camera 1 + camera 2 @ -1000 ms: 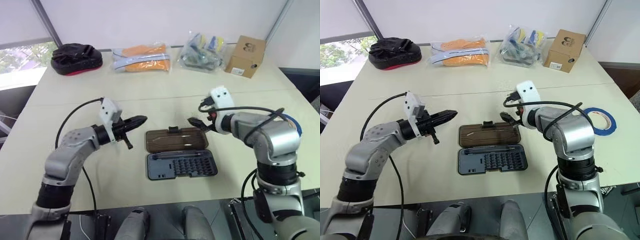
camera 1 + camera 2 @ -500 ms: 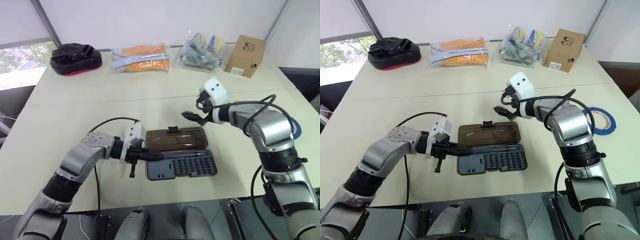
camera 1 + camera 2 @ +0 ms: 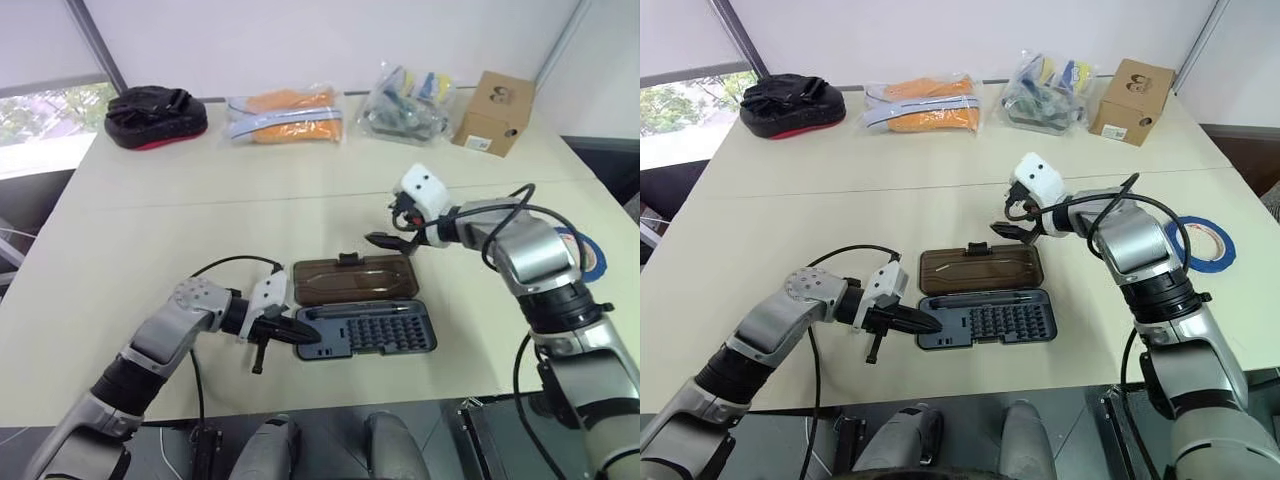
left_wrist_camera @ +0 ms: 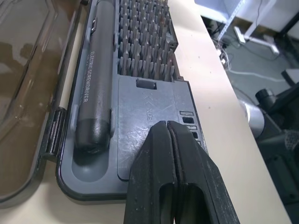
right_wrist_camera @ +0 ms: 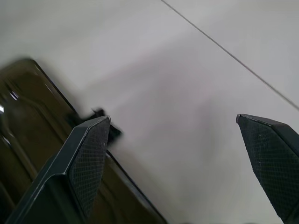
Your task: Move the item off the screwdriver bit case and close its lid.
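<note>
With the blue tape roll [image 3: 1202, 243] already off on the table, the case [image 3: 983, 322] lies open; the closed left gripper [image 3: 305, 336] pins its tray, and the spread right gripper [image 3: 387, 241] may skid the lid [image 3: 352, 277] unless it hooks the latch.

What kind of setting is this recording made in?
Probably an office or lab room set up for tabletop trials: a wide pale table beside a window with a roller blind, with assorted props along its far edge, namely a cardboard box and bagged goods, and an open screwdriver bit case laid out near the robot.
</note>
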Available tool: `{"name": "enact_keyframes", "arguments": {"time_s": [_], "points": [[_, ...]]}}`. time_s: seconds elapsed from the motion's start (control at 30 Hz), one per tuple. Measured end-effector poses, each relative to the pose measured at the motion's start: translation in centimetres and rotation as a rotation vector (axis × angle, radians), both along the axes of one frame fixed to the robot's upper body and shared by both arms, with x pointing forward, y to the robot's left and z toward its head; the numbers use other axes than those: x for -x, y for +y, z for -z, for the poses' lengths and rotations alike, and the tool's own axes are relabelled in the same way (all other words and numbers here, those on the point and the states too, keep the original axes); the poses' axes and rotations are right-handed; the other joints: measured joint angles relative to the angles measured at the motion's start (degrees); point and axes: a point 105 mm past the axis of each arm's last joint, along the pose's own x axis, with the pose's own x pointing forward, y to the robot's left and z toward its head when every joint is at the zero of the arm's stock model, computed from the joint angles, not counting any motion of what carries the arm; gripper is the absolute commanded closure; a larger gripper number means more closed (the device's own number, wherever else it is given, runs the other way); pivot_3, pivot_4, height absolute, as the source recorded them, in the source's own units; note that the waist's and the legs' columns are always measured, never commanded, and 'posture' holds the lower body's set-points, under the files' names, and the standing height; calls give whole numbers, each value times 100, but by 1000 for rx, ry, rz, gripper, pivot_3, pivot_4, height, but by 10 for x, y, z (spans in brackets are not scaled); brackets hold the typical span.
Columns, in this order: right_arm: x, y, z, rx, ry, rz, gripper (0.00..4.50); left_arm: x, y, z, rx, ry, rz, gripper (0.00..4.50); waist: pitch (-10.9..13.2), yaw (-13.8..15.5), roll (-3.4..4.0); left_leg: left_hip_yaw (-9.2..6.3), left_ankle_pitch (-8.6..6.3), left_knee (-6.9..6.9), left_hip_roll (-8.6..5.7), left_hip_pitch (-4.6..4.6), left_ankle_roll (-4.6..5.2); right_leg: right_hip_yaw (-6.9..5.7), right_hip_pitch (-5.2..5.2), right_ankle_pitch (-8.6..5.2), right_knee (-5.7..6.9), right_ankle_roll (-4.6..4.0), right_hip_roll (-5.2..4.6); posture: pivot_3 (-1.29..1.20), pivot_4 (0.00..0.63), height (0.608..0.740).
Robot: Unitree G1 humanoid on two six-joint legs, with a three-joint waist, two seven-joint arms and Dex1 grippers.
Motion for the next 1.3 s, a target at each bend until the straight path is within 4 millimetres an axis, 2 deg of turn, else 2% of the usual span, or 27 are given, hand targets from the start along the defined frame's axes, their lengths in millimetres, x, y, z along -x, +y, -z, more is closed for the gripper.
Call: {"name": "enact_keyframes", "arguments": {"time_s": [0.23, 0.37, 0.7, 1.07, 1.17, 1.3], "points": [[-2, -7, 11, 124, 13, -142, 24, -1, -3, 1, 12, -17, 2, 4500, 0, 1, 0, 1, 0, 3, 1, 0, 0, 0, 0, 0, 1, 0, 0, 0, 150, 740], [-2, -3, 18, 139, 25, -187, 24, 0, -3, 2, 18, -18, -7, 4500, 0, -2, 0, -2, 0, 3, 1, 0, 0, 0, 1, 0, 1, 0, 0, 0, 150, 740], [-7, 3, 39, 174, 26, -215, 24, 1, -4, 2, 21, -27, -18, 4500, 0, 4, 0, -6, 0, 5, 1, 0, 0, 0, 1, 0, 1, 0, -1, 0, 150, 740], [-11, -1, 44, 198, 4, -220, 24, 1, -3, 2, 18, -36, -27, 4500, -1, -4, 1, -7, 0, 5, 1, 2, 0, 0, 2, 0, 2, 0, 0, 0, 150, 740], [-9, 0, 46, 199, 9, -237, 865, 2, -4, 2, 19, -42, -31, 4500, -1, -2, 1, -7, 0, 5, 1, 2, 0, 0, 3, 0, 2, 0, 0, 0, 150, 740], [-2, 3, 52, 200, 37, -279, 2890, 2, -3, 3, 21, -43, -40, 4500, -2, -3, 2, -6, 0, 8, 1, 8, 0, 0, 11, 1, 3, 0, 1, 0, 150, 740]]}}
